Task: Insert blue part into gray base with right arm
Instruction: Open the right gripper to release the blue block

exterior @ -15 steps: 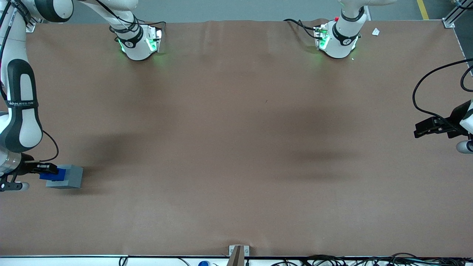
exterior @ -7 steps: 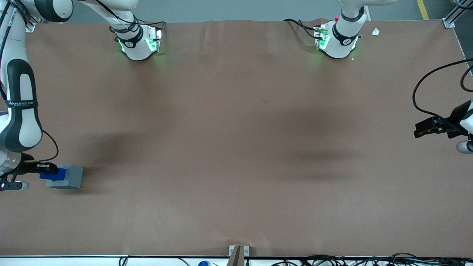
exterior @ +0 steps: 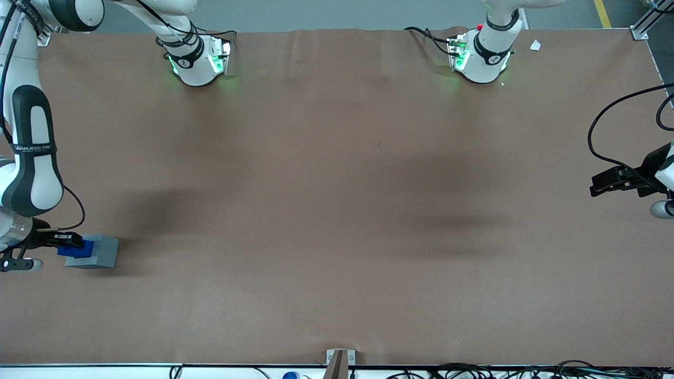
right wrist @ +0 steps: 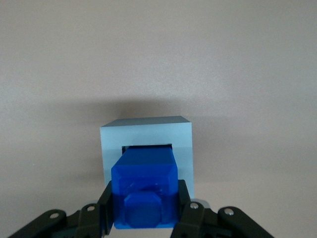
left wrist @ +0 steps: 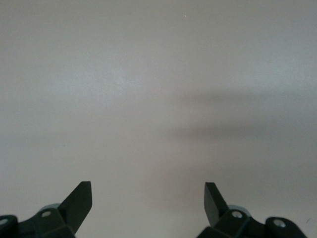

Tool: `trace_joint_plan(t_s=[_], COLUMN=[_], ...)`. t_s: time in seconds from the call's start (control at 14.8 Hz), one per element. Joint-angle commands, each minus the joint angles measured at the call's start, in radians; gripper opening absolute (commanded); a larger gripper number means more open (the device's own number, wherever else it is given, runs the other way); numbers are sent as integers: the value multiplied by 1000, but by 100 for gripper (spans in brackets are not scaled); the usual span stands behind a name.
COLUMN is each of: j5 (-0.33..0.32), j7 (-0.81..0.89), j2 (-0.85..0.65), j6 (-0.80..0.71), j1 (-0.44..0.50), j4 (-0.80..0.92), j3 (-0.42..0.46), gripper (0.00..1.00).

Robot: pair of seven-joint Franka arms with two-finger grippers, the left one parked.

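The gray base [exterior: 98,251] sits on the brown table at the working arm's end. The blue part [exterior: 78,248] is held over it by my right gripper [exterior: 71,243], whose black fingers press on its two sides. In the right wrist view the blue part [right wrist: 144,184] sits between the fingers [right wrist: 104,206], its lower end at the square hole in the gray base [right wrist: 146,134]. How deep it sits in the hole is hidden. The right arm [exterior: 30,158] reaches down from above.
The brown table [exterior: 337,210] stretches wide toward the parked arm's end. Two arm bases [exterior: 197,58] with green lights stand at the table's edge farthest from the front camera. Cables lie along the nearest edge [exterior: 474,368].
The right arm's upper links have shifted slightly. The gripper, the blue part and the gray base stay about where they were.
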Motion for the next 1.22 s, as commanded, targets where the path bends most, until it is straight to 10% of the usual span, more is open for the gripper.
trace_joint_plan(t_s=[0.0,0.2,0.41,1.15], j5=[4,11,11,1], j7=[-13,-2,-2,112], j2=[-26,-25,-26,-278], j6=[14,12,12,-271], j1=[-8,-6,-6,71], j4=[-37,-36,-34,-40], j3=[6,11,11,9], gripper=[4,25,95,100])
